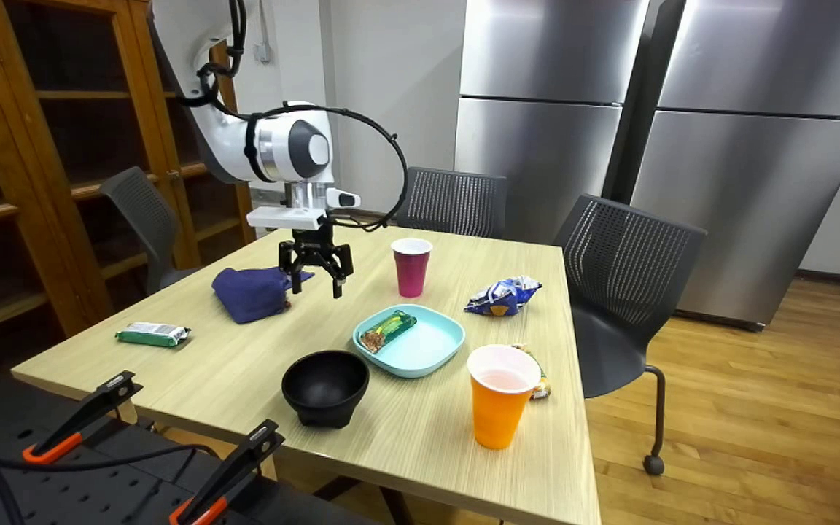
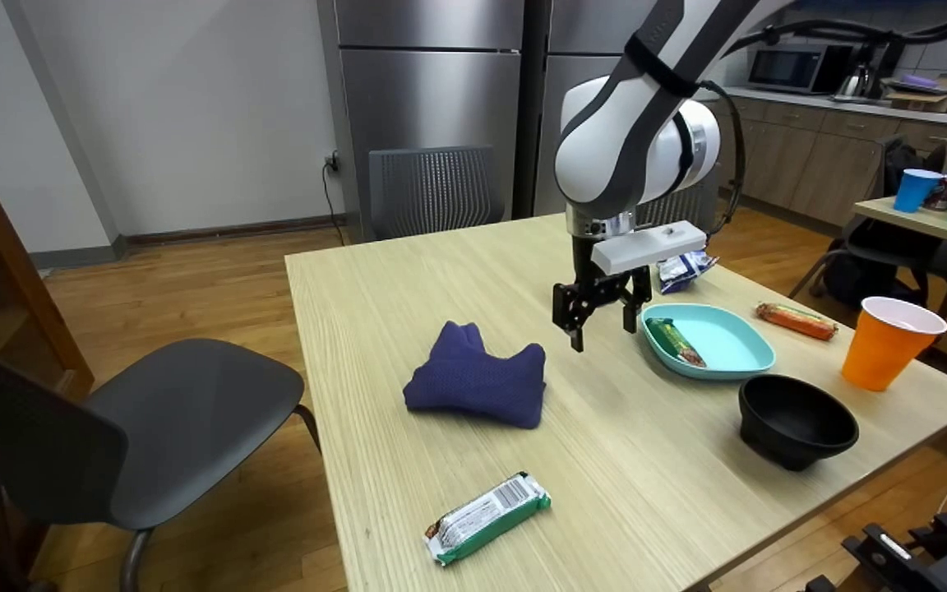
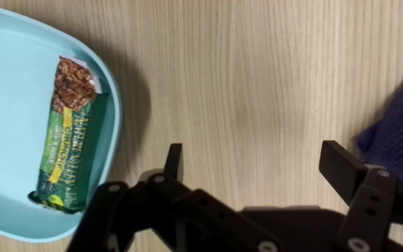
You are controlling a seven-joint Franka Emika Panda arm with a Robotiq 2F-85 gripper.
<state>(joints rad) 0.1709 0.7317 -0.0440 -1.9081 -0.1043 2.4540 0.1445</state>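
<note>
The gripper [image 3: 250, 154] hangs over the inner part of the table [image 2: 605, 493], well apart from its edges, jaws spread and released, with wood grain showing between them. A stretch of tabletop lies below it, between the light-blue plate [image 3: 9, 105] and the crumpled purple cloth [image 2: 482, 382]. The granola bar [image 3: 68, 140] is in the plate, printed face up, along the wall nearest the gripper. In the wrist view its long axis runs almost top to bottom, leaning slightly, the brown pictured end at the top and the dark green end at the bottom; the jaws open roughly square to it. The plate's raised rim stands between gripper and bar, and the cloth is near the opposite finger. In both exterior views a black bowl [image 1: 325, 419] sits near the plate, an orange cup [image 1: 502, 412] stands near a table corner with an orange wrapped bar [image 2: 798, 321] close by, and a blue packet [image 1: 502, 297] lies past the plate. A magenta cup [image 1: 411, 273] stands upright in an exterior view; a white-and-green bar [image 2: 486, 518] lies well apart from the plate.
</note>
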